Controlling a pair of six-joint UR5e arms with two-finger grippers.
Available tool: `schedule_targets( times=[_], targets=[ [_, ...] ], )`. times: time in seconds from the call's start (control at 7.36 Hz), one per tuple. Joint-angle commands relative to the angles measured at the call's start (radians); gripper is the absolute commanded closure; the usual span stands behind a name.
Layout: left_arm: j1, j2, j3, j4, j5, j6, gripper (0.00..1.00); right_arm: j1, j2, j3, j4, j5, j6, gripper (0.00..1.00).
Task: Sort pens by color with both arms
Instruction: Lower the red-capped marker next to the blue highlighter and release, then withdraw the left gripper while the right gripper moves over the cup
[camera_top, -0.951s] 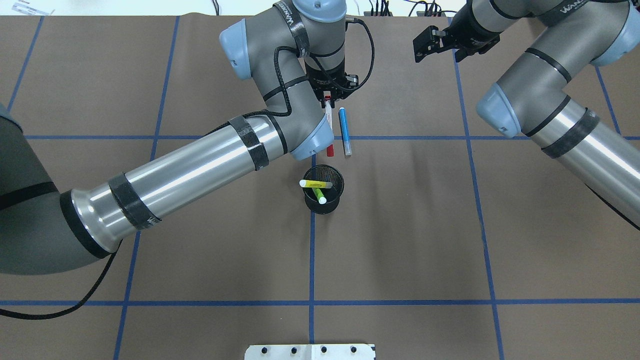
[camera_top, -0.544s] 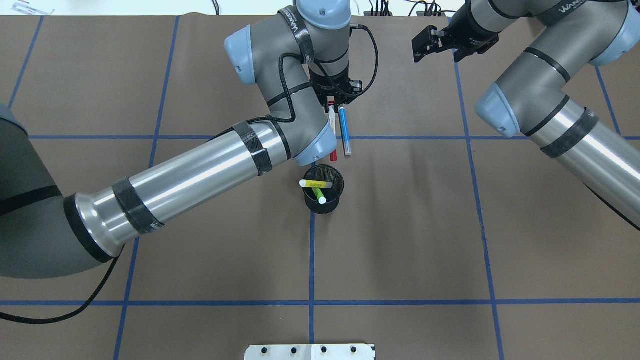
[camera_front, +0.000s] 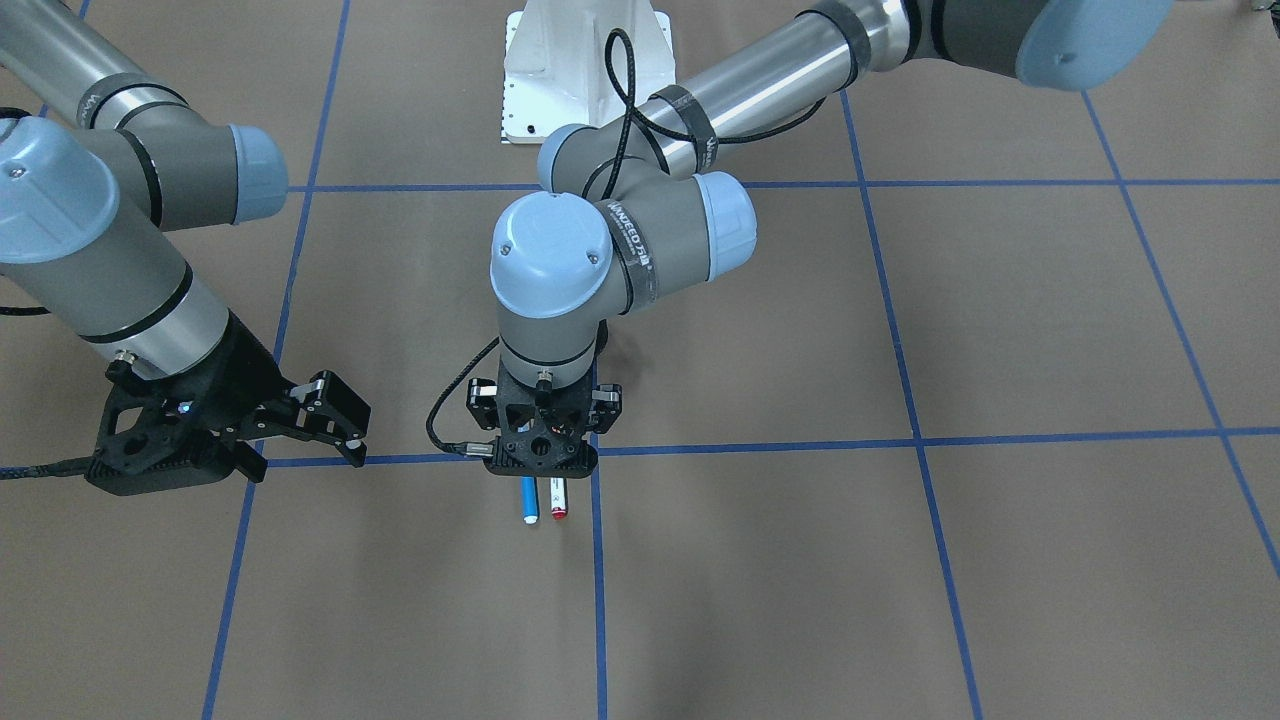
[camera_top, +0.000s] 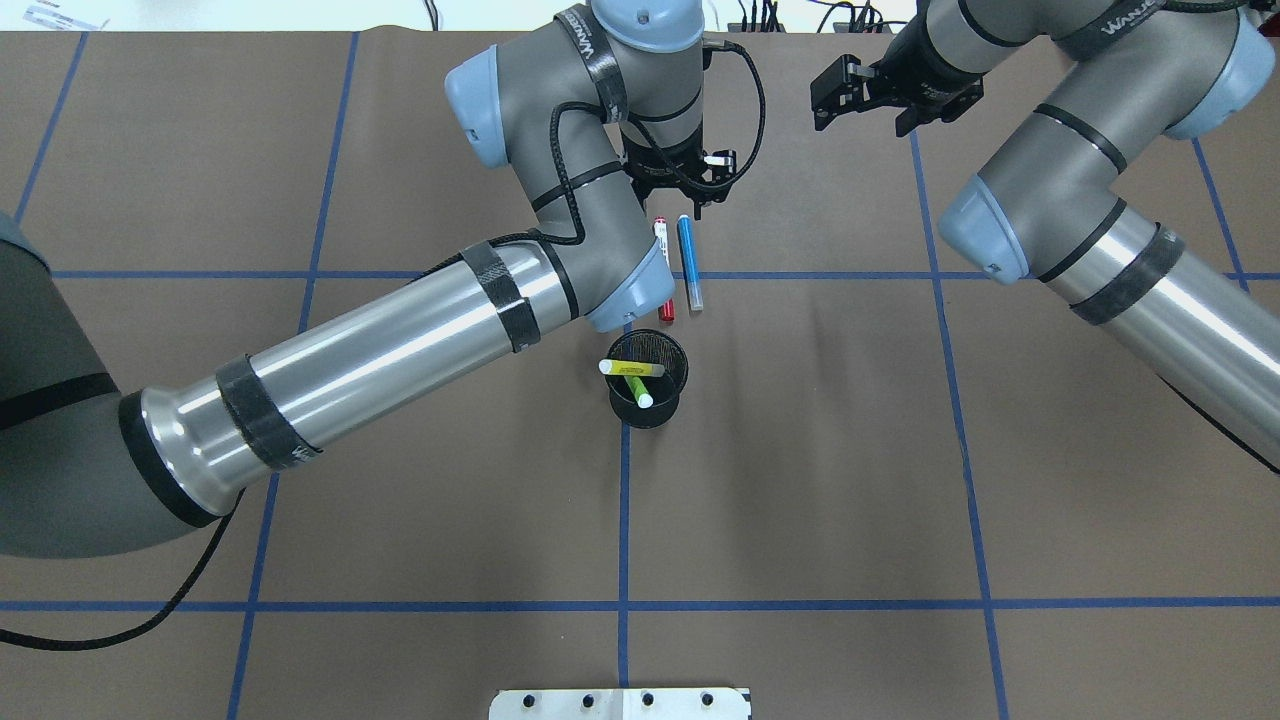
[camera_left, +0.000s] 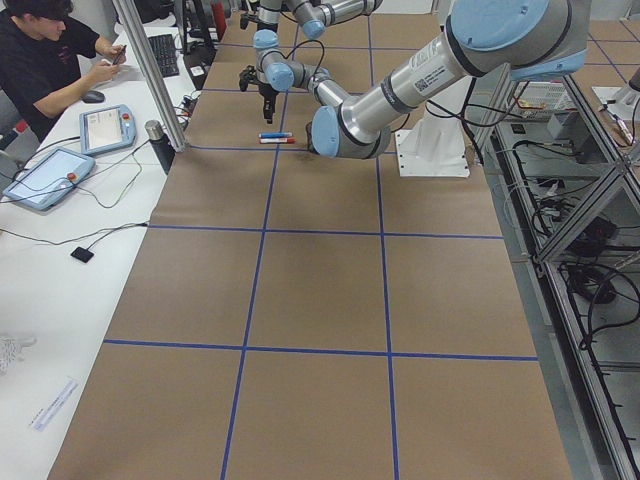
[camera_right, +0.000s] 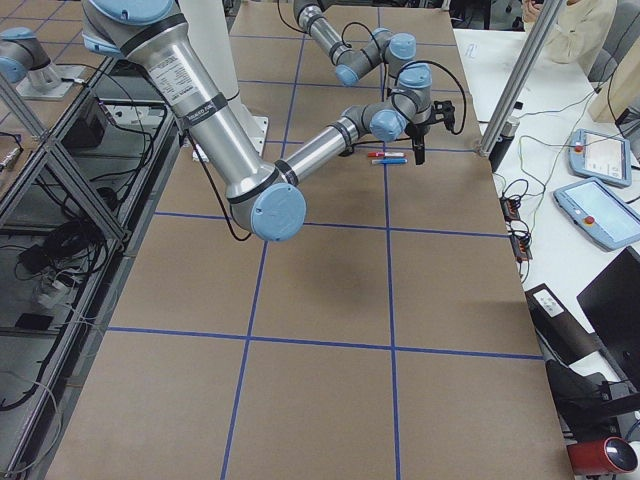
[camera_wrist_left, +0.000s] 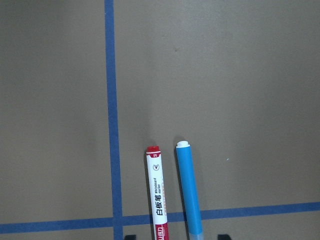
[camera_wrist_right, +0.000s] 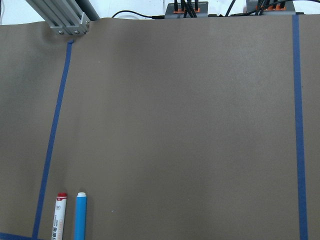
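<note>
The red-capped white pen (camera_top: 663, 270) and the blue pen (camera_top: 689, 262) lie side by side on the brown table, just beyond the black mesh cup (camera_top: 678, 352). The yellow pen (camera_top: 632, 368) and the green pen (camera_top: 637, 390) stand in that cup. My left gripper (camera_top: 682, 196) hovers open and empty over the far ends of the red and blue pens. In the left wrist view the red pen (camera_wrist_left: 158, 197) and the blue pen (camera_wrist_left: 189, 192) lie between the spread fingers. My right gripper (camera_top: 860, 108) is open and empty at the far right, above the table. It also shows in the front-facing view (camera_front: 345, 425).
Blue tape lines (camera_top: 624, 520) divide the brown table into squares. The white pedestal base (camera_front: 585, 70) stands at the robot's side. An operator (camera_left: 50, 60) sits at a side bench with tablets and cables. A metal post (camera_right: 515, 85) stands at the far table edge.
My left gripper has set the red pen down beside the blue pen and opened. My right gripper has shifted slightly left.
</note>
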Motion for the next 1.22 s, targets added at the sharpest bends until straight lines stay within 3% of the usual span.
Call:
schedule_targets(
  times=[0.0,0.41,0.68,1.09],
  targets=[
    [-0.056,0.12,-0.146,0.012,-0.102,0.085,0.34,-0.04,0.018,0.034,-0.043,-0.014,0.108,0.02],
    [-0.138,0.274,-0.334,0.102,-0.204,0.169,0.33,-0.146,0.076,0.172,-0.312,-0.018,0.14,0.02],
    [-0.195,0.43,-0.511,0.159,-0.244,0.275,0.32,-0.241,0.182,0.172,-0.486,-0.015,0.206,0.02],
    [-0.254,0.48,-0.603,0.274,-0.258,0.29,0.26,-0.353,0.203,0.158,-0.486,-0.015,0.226,0.04]
  ],
)
